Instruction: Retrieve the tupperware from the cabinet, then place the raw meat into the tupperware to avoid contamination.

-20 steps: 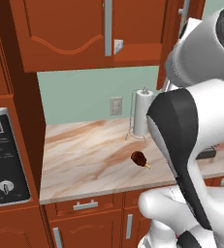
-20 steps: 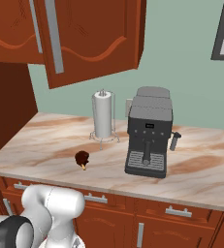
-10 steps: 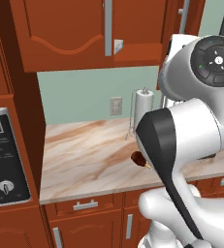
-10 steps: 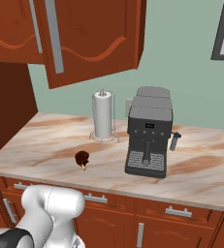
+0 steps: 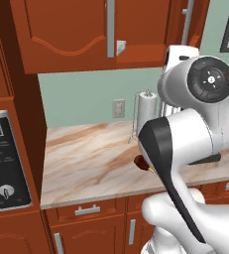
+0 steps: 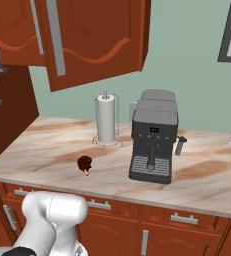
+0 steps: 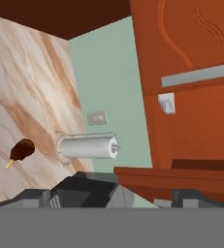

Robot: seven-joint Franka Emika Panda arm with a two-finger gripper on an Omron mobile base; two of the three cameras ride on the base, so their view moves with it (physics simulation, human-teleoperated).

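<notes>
Gripper jaws stand fully spread, grasping nothing; the hand camera looks sideways toward the wall. Overhead, the cabinet (image 6: 92, 40) hangs above the marble counter (image 6: 47, 145), one arched door swung ajar with its silver bar handle (image 6: 55, 37) forward. On the counter, the espresso machine (image 6: 153, 135) stands beside the paper-towel roll (image 6: 106, 119). Just in front of the roll, apart from it, lies the raw meat (image 6: 84, 163), bone end pointing toward the counter edge.

The cabinet (image 6: 92, 40) looked like reddish-brown wood with a smooth satin finish, its bar handles (image 6: 54, 37) brushed silver metal. The counter (image 6: 47, 150) was polished veined marble. The paper-towel roll (image 6: 106, 119) looked matt white, and the raw meat (image 6: 84, 163) dull dark brown.
</notes>
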